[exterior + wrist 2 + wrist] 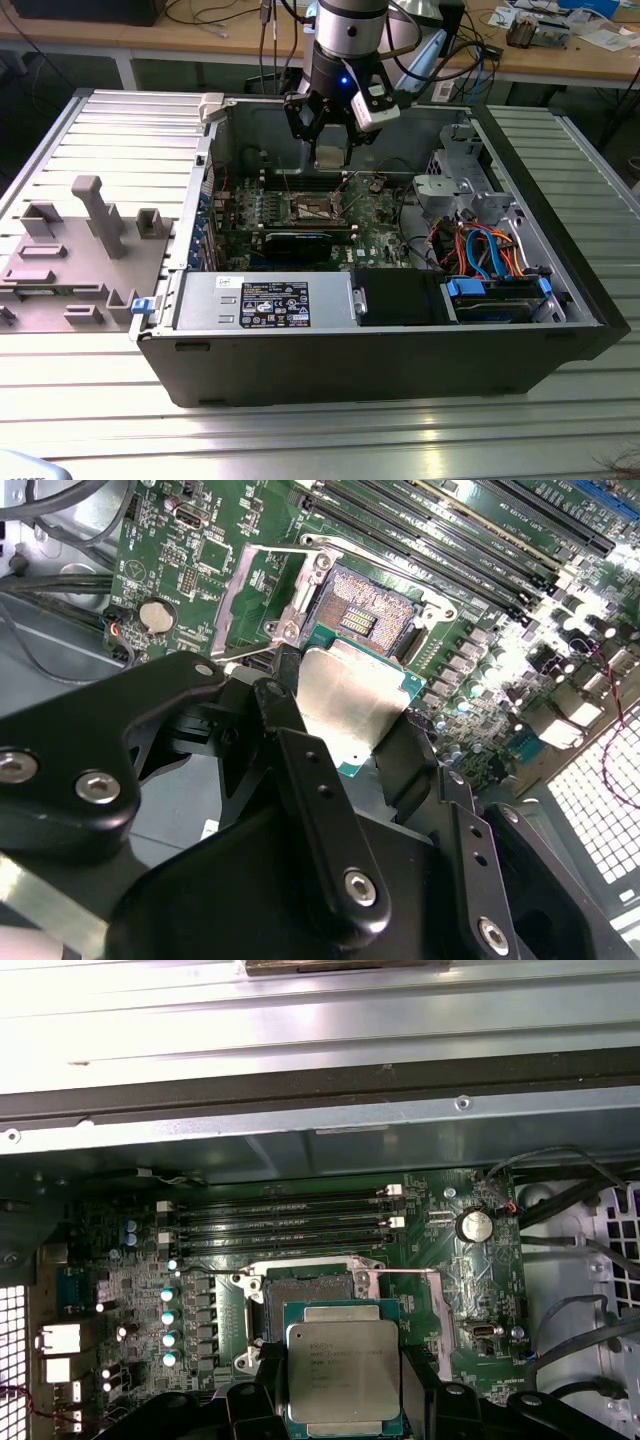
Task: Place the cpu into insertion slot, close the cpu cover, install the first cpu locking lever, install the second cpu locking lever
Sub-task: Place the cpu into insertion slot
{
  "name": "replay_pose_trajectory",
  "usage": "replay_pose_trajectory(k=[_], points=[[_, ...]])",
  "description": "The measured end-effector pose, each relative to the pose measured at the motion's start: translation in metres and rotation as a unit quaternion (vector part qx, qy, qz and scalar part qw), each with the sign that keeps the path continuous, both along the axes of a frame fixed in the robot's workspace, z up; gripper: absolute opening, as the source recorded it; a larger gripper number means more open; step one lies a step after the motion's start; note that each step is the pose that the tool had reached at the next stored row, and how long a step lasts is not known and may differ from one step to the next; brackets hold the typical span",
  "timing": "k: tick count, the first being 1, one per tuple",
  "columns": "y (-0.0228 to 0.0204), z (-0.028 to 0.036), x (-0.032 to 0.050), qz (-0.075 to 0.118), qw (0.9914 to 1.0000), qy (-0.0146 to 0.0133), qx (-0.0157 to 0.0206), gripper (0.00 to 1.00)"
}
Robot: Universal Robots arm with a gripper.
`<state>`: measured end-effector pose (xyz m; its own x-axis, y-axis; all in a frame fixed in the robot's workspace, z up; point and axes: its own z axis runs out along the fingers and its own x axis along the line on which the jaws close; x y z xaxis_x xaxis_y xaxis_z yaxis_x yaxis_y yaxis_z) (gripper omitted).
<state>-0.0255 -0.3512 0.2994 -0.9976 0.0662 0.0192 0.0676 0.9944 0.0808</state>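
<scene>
Step in hand: first of four, cpu into insertion slot. Judged as the carry-in; the chip is not yet seated.
Gripper (331,150): hangs over the far middle of the open computer case (400,350), above the motherboard (385,235).
Fingers (284,695): closed on the cpu, one black finger on each of two opposite edges.
Cpu (343,1372): silvery top faces the wrist cameras, green edge showing. It is held in the air, apart from the board.
Insertion slot (366,615): bare, contact field exposed. In both wrist views it lies just beyond the chip's edge, so the chip looks offset from it, not centred over it.
Cpu cover (230,605): swung open beside the slot, its frame clear of the socket.
Memory slots (280,1220): long black rows on the far side of the socket, out of the way.
Progress: early. Judging from the open frame, the cover and lever steps are not yet done.
Seating calls for (judgement): chip centred over the socket, edges square to the rim, kept level, lowered gently, and let go only once it lies flat.
Risk: a tilted or shifted drop could bend the socket contacts.
</scene>
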Motion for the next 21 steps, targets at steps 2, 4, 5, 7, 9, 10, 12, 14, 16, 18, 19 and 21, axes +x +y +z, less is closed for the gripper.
replay_pose_trajectory(k=[2,4,5,7,9,10,12,14,16,18,19,21], points=[[0.0000,0.0000,0.0000,-0.001,1.00000,0.0000,0.0000,0.55],[0.0000,0.0000,0.0000,-0.002,1.00000,0.0000,0.0000,0.55],[0.0000,0.0000,0.0000,-0.003,1.00000,0.0000,0.0000,0.55],[0.0000,-0.0001,0.0000,-0.004,0.99999,0.0000,0.0000,0.55],[0.0000,-0.0001,0.0000,-0.005,0.99999,0.0000,0.0000,0.55],[0.0000,-0.0001,0.0000,-0.006,0.99998,0.0000,0.0000,0.55],[0.0000,-0.0001,0.0000,-0.007,0.99998,0.0000,0.0000,0.55],[0.0000,-0.0001,0.0000,-0.008,0.99997,0.0000,0.0000,0.55],[0.0000,-0.0001,0.0000,-0.008,0.99997,0.0000,0.0000,0.55],[0.0000,-0.0002,0.0000,-0.010,0.99995,0.0000,0.0000,0.55],[0.0000,-0.0002,0.0000,-0.010,0.99995,0.0000,0.0000,0.55],[0.0000,-0.0002,0.0000,-0.011,0.99994,0.0000,0.0000,0.55]])
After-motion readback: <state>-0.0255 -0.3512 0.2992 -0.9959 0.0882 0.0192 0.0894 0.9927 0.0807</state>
